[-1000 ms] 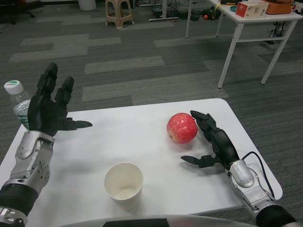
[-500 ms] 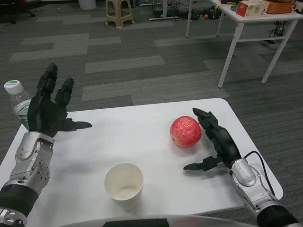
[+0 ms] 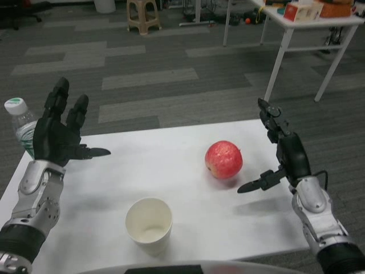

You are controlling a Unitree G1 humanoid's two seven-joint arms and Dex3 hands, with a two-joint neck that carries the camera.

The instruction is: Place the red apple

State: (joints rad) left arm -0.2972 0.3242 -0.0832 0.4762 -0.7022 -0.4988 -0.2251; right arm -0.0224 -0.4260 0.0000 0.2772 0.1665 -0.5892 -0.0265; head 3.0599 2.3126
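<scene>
Head view: the only camera; it is looking forward and down over the white table (image 3: 171, 171).
Change: the right hand (image 3: 282, 154) is now standing clear of the red apple (image 3: 223, 160); a second ago its fingers were lying against the apple's right side, and since then it has been lifting and drawing off toward the table's right edge.
Apple: it is sitting free on the table, right of centre, having ended slightly further right than a second ago; nothing is touching it.
Meaning for task: the apple appears released and resting where it was set, so the placing is looking done or all but done.
Right hand pose: it is hanging raised beside the apple, fingers close together and pointing up and away, thumb reaching low toward the apple with a gap between; it is holding nothing.
Left hand (image 3: 57, 134): it is waiting above the table's left edge, as before, palm toward the table's middle, fingers wide apart and upright, holding nothing.
Surroundings: a paper cup (image 3: 149, 223) is standing upright near the front edge, well apart from the apple; a capped water bottle (image 3: 20, 123) is showing just behind the left hand.
Risk: the apple is round and could be rolling if nudged; it is looking settled now.
</scene>
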